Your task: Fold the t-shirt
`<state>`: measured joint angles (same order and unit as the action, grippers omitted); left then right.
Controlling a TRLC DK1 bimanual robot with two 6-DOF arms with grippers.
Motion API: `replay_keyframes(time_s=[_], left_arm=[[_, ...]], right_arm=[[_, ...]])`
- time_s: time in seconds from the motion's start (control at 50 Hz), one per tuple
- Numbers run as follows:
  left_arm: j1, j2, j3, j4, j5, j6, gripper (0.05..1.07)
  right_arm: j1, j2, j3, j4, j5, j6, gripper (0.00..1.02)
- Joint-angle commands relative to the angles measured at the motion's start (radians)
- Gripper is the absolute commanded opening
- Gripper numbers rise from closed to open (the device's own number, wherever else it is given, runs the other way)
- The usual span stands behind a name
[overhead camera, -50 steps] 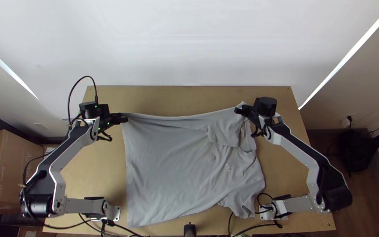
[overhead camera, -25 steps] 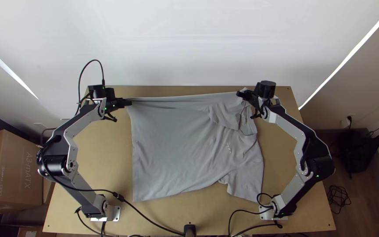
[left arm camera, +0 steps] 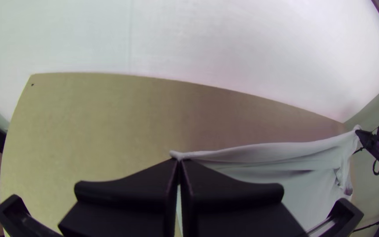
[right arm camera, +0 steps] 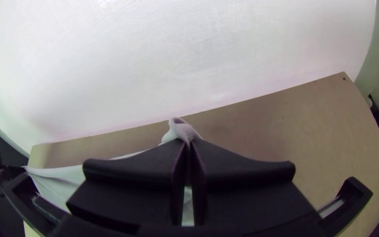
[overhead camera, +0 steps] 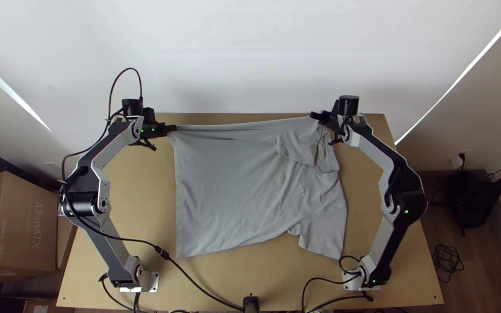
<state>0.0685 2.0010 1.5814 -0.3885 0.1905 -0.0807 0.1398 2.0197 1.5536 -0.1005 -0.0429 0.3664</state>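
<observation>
My left claw (left arm camera: 180, 162) pinches the far hem corner. T-shirt (overhead camera: 233, 191) spans the worktop (overhead camera: 146, 203), far edge taut. Light, limp knit; hold by edges, don't overstretch. My right claw (right arm camera: 188, 142) grips bunched cloth, probably shoulder, hard to tell.

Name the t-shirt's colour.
The t-shirt is plain grey with small pale lettering, seen best in the top view.

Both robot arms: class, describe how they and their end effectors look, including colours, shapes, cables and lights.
The left arm and right arm have silver-grey links, black joints and small green lights. A black cable loops beside the left arm. The left end effector and right end effector each have two wide, black fingers tapering towards the tips.
</observation>
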Motion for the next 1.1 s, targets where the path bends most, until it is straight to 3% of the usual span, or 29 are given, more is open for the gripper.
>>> replay_keyframes(time_s=[0.0, 0.32, 0.8, 1.08], left_arm=[[-0.018, -0.084, -0.040, -0.012, -0.005, -0.044, 0.08], [-0.075, -0.260, -0.201, -0.013, 0.003, -0.122, 0.08], [-0.095, -0.372, -0.425, 0.050, 0.001, -0.177, 0.08], [-0.107, -0.390, -0.500, 0.099, -0.011, -0.202, 0.08]], right_arm=[[-0.025, 0.030, 0.068, -0.028, -0.002, 0.020, 0.02], [-0.040, 0.109, 0.243, -0.254, -0.055, 0.028, 0.02], [-0.088, 0.096, 0.237, -0.455, -0.089, -0.015, 0.02], [-0.097, 0.027, 0.125, -0.467, -0.089, -0.057, 0.02]])
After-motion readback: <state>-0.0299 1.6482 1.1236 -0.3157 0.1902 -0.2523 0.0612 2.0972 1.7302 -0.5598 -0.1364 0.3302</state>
